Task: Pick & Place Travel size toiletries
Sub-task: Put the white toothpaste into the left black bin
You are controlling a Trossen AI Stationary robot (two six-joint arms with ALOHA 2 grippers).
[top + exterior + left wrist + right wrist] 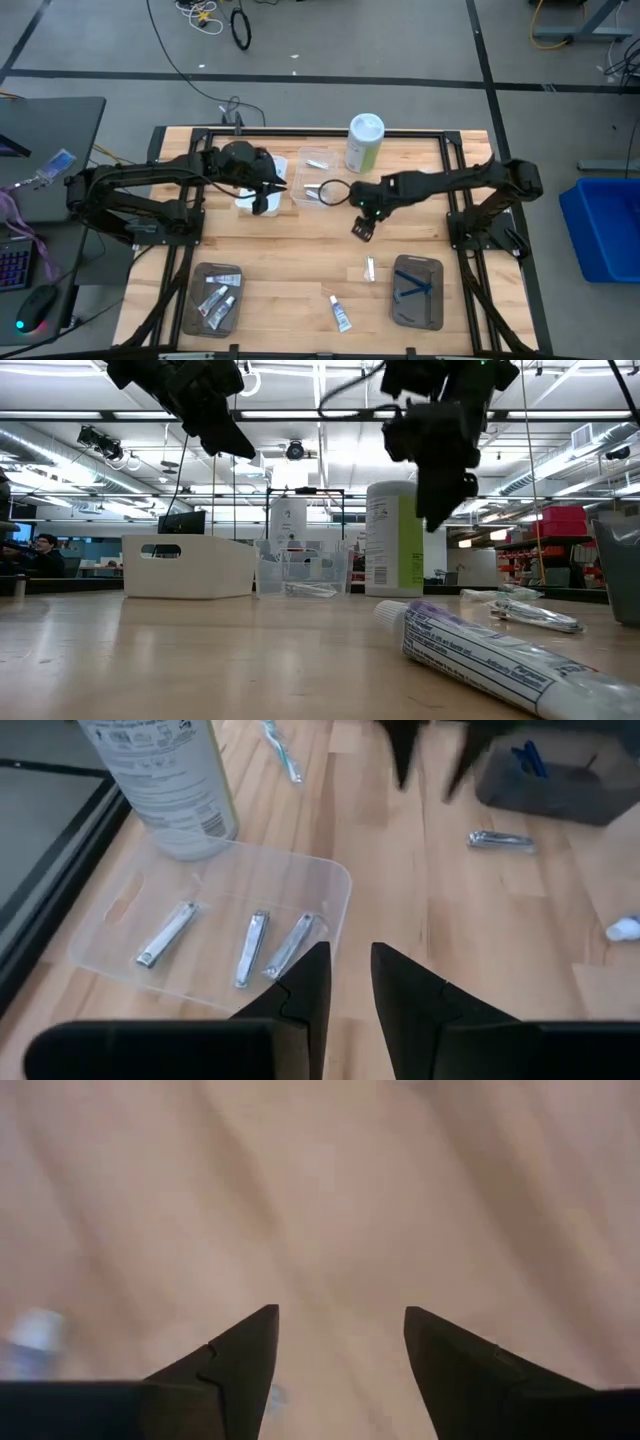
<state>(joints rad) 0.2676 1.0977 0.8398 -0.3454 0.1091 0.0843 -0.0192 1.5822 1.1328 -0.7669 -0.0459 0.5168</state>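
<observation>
Right gripper (361,228) hangs over bare wood mid-table, fingers spread, grasping nothing. Left gripper (263,203) sits above the white bin (247,203), fingers slightly parted, empty. Toothpaste tube (340,314) lies near the front edge; nail clipper (369,268) just beside the grey tray (419,312).

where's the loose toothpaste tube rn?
In the high view the toothpaste tube lies on the bare table near the front edge, between the two grey trays, the left grey tray and the right grey tray, nearer the right one.
</observation>
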